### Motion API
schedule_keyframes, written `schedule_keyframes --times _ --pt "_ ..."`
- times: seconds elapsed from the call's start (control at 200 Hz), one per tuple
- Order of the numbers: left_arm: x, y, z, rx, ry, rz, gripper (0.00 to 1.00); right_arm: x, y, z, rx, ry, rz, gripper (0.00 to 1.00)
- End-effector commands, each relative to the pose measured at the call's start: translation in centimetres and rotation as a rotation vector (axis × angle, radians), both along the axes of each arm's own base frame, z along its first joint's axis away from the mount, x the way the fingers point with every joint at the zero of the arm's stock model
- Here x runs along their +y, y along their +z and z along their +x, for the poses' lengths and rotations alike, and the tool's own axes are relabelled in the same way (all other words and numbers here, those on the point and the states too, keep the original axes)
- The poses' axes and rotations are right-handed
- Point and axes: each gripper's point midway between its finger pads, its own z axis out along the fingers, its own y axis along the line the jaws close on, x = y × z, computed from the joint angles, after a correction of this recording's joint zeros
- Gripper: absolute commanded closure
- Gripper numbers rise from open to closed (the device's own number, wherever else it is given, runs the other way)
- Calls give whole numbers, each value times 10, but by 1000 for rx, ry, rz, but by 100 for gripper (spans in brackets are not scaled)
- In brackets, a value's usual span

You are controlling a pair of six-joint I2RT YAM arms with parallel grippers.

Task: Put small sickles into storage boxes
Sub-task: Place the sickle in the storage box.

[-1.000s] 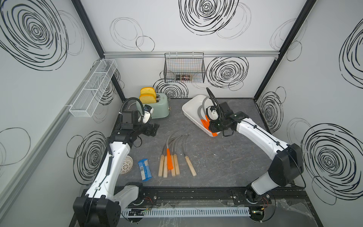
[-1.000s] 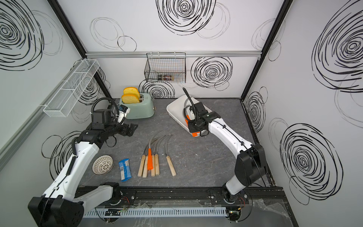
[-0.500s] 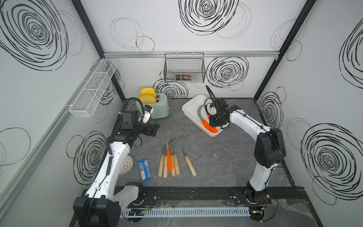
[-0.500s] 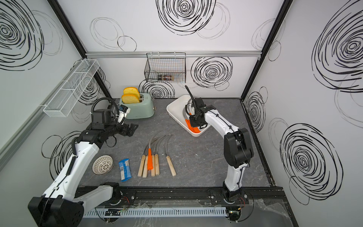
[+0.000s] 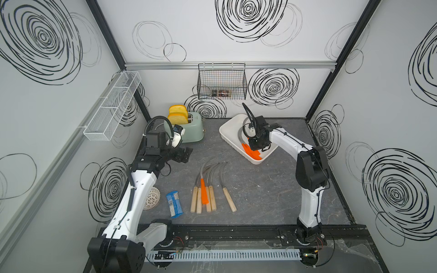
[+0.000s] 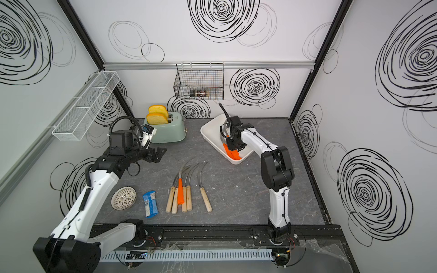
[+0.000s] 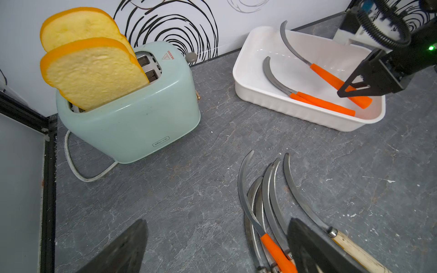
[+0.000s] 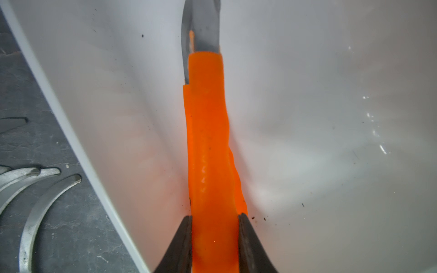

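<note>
Pale wood and one orange handle mark the six small sickles [image 5: 208,191] bunched at the near side of the table [image 5: 260,189]. Their blades overlap, so a pull on one would likely drag its neighbours. Just beyond, the left end effector [image 5: 186,154] hangs open and empty over the table. Farthest, the right end effector [image 8: 214,219] is clamped on an orange-handled sickle [image 8: 208,141] low inside the white storage box [image 7: 283,110], above others lying there. Released at a tilt, its blade could hook theirs or lean on the rim; a careless withdrawal might snag the box.
</note>
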Motion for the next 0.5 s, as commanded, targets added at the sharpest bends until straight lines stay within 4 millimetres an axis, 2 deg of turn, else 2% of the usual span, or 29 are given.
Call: schedule_keyframes --times 0.0,0.33,0.495 --pt "-6 17 6 -54 -22 -17 4 -7 -1 3 9 13 -43 100" --pt "-7 22 8 -64 -22 -24 4 -7 -21 2 54 21 -81 100" --pt "-7 23 7 -67 -21 -20 4 -8 -16 -2 27 31 -135 100"
